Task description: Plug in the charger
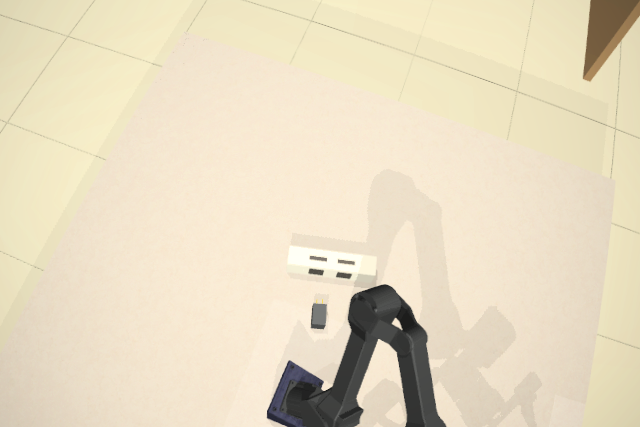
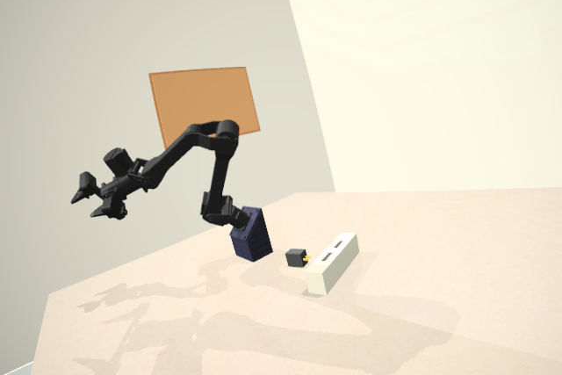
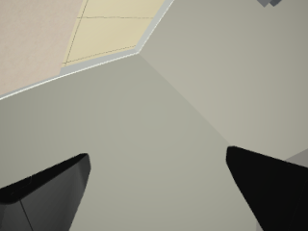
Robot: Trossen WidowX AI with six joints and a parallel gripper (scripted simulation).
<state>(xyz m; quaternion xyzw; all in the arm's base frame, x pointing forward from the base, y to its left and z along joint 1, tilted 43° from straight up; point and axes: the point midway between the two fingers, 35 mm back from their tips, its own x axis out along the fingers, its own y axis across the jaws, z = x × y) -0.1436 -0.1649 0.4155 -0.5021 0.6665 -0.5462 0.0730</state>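
Note:
The dark grey charger (image 1: 318, 315) (image 2: 296, 257) rests on the table, apart from the power strip. Its two yellow prongs (image 1: 320, 301) (image 2: 306, 258) point towards the strip. The white power strip (image 1: 297, 257) (image 2: 341, 263) has two dark openings on top and two on the side facing the charger. In the top view the charger lies in front of the left pair. My gripper (image 2: 82, 208) (image 3: 158, 158) is open and empty, raised high and far from the charger, on the other side of the arm's base. It is outside the top view.
The arm's dark blue base block (image 1: 294, 370) (image 2: 254, 241) stands near the charger. In the top view the arm's elbow (image 1: 374, 306) appears to the right of the charger. Wooden furniture (image 1: 612, 19) (image 2: 206, 98) stands beyond the table (image 1: 180, 179) (image 2: 431, 243).

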